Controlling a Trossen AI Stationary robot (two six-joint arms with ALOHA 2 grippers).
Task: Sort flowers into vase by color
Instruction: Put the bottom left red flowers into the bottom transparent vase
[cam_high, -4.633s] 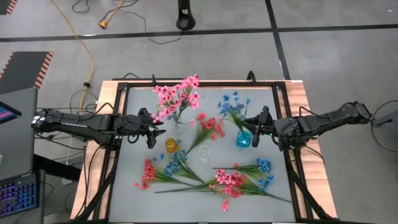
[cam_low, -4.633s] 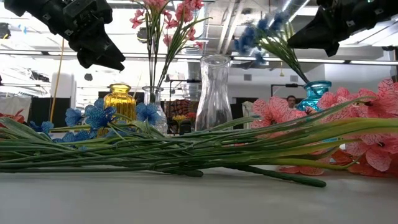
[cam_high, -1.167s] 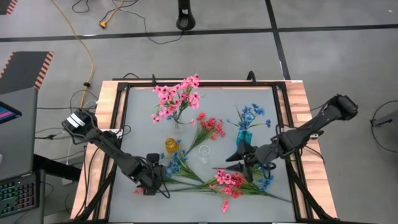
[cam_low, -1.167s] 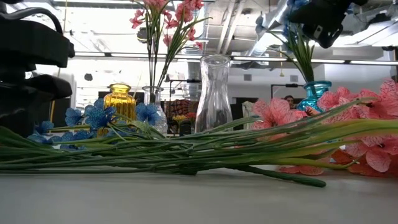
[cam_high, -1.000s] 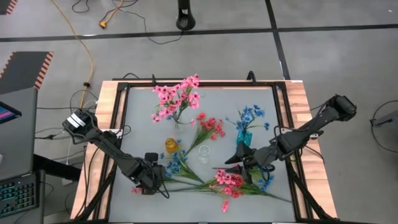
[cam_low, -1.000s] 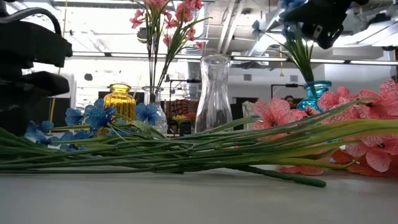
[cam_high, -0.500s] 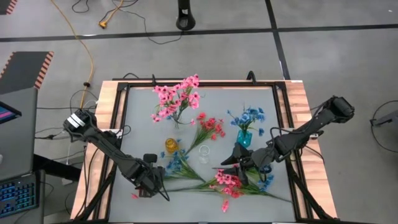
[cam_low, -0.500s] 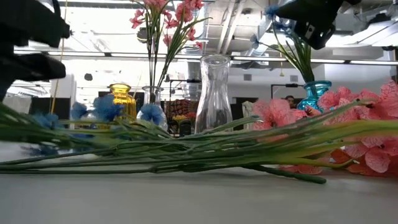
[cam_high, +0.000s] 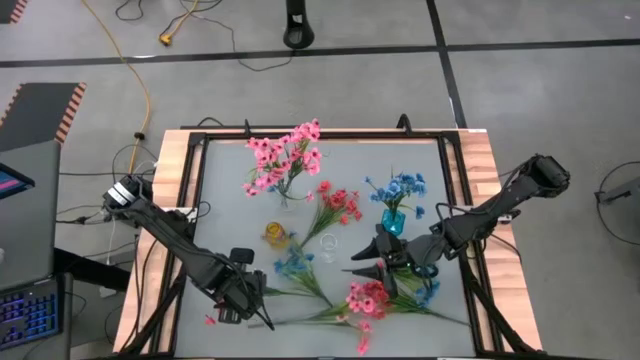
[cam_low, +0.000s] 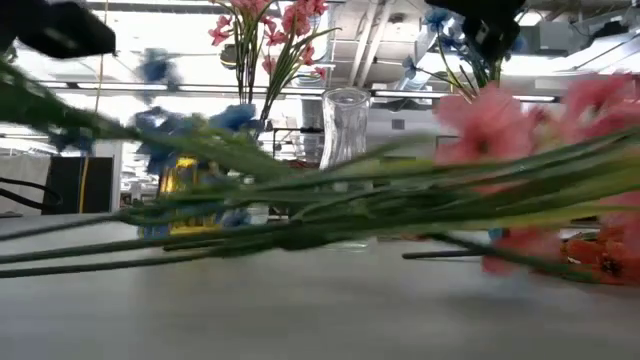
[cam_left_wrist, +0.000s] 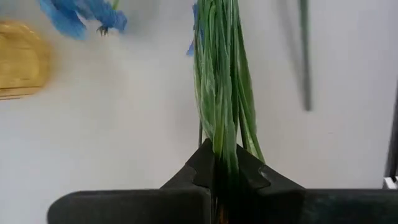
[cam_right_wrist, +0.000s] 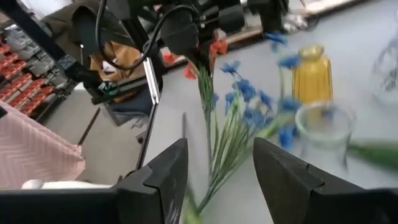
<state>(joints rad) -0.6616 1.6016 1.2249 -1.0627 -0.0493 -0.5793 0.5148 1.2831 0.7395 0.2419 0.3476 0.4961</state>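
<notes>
Loose flowers lie in a heap near the table's front edge: blue blossoms (cam_high: 294, 265), pink blossoms (cam_high: 365, 298) and long green stems (cam_low: 300, 215). My left gripper (cam_high: 235, 303) is at the heap's left end, points down and is shut on a bunch of those stems (cam_left_wrist: 217, 74). Coral-red blossoms (cam_right_wrist: 217, 48) show beside it, and blue ones (cam_right_wrist: 249, 99) hang farther along the bunch. My right gripper (cam_high: 362, 260) hovers open above the heap's right part, in front of the teal vase (cam_high: 392, 220). My left gripper pinches several green stems and leaves (cam_left_wrist: 219, 134) together between its two fingertips, coming from above. Its own fingers hide the pinched spot. The held end is lifted, and the bunch slants down toward the heap (cam_high: 330, 312) on the table.
Pink flowers stand in a clear vase (cam_high: 283, 160) at the far left, blue ones in the teal vase. A yellow vase (cam_high: 274, 235) and a clear vase (cam_high: 328, 245) stand mid-table. A coral-red spray (cam_high: 338, 205) lies between them. A black frame (cam_high: 190, 200) rims the table.
My left gripper has shut on the stems and gone up. The bunch's left end has lifted off the table, so the stems now slant upward. The blue and pink blossoms tangled with them have risen and shifted.
</notes>
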